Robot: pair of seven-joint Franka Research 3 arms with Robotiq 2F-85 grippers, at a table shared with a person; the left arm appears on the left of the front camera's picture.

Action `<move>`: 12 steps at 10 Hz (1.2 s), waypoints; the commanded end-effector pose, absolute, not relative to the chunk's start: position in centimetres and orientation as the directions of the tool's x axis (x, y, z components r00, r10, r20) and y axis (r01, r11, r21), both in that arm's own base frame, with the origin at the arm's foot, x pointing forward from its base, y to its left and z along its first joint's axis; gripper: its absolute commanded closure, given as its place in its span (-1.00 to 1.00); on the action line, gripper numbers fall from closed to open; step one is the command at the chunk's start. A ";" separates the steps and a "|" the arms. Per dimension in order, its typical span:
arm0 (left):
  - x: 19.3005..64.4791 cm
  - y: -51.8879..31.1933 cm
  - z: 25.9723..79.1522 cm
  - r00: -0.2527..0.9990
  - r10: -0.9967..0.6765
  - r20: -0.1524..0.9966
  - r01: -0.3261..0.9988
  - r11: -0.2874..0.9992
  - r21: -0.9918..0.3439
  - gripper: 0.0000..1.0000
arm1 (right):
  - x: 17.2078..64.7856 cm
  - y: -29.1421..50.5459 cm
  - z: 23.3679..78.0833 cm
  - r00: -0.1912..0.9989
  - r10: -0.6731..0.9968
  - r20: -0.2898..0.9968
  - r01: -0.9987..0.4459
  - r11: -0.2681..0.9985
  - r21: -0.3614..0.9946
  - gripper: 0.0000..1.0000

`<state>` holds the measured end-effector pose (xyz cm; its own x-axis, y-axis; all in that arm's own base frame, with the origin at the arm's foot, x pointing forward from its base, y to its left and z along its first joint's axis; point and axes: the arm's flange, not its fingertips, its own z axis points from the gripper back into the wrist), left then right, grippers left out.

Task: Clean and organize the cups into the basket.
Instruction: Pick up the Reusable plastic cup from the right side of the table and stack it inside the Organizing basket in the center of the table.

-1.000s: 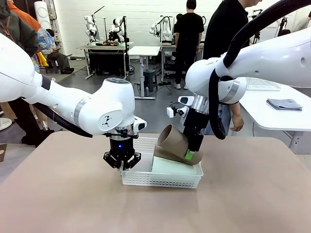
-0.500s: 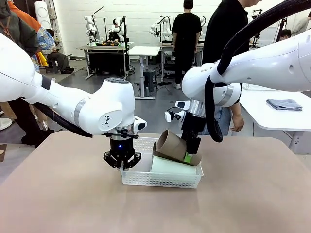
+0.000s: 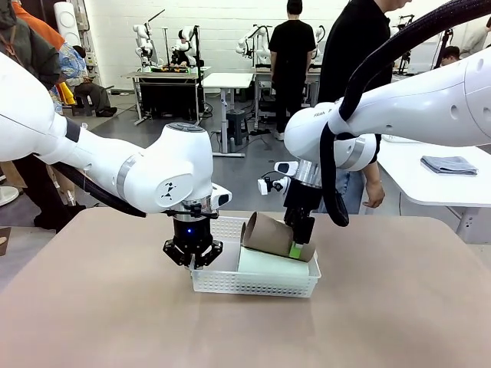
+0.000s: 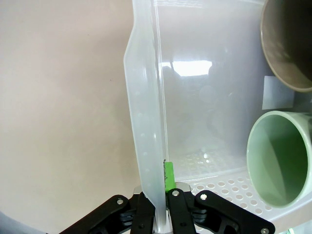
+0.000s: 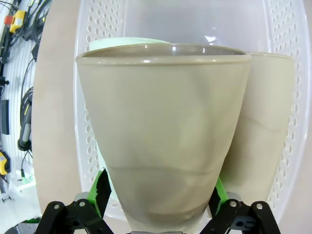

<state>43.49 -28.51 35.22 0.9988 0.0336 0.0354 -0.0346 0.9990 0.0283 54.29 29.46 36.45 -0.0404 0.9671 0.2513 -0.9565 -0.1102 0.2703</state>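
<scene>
The tan cup (image 3: 270,234) has sunk lower, tilted atop the mint cup (image 3: 272,263). Right gripper (image 3: 300,239) spread wide around it; left gripper (image 3: 192,259) pinches the white basket (image 3: 230,282) wall at 9 o'clock.

I found the shallow white perforated plastic basket (image 3: 230,281) near the middle of the table (image 3: 399,307). Inside it the pale mint green tumbler (image 3: 272,264) lay on its side toward the right end, and the tan brown tumbler (image 3: 268,234) rested tilted on top of it.
</scene>
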 end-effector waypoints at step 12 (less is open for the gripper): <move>43.4 -28.5 35.1 0.999 0.033 0.035 -0.034 0.999 0.033 1.00 | 53.3 0.0 41.0 0.367 0.677 0.638 -0.929 0.224 0.296 -1.00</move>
<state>43.49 -28.50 35.21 0.9988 0.0337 0.0351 -0.0347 0.9990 0.0285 54.18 -0.47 40.95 0.3517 0.6963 0.6258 -0.9338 0.2143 0.2864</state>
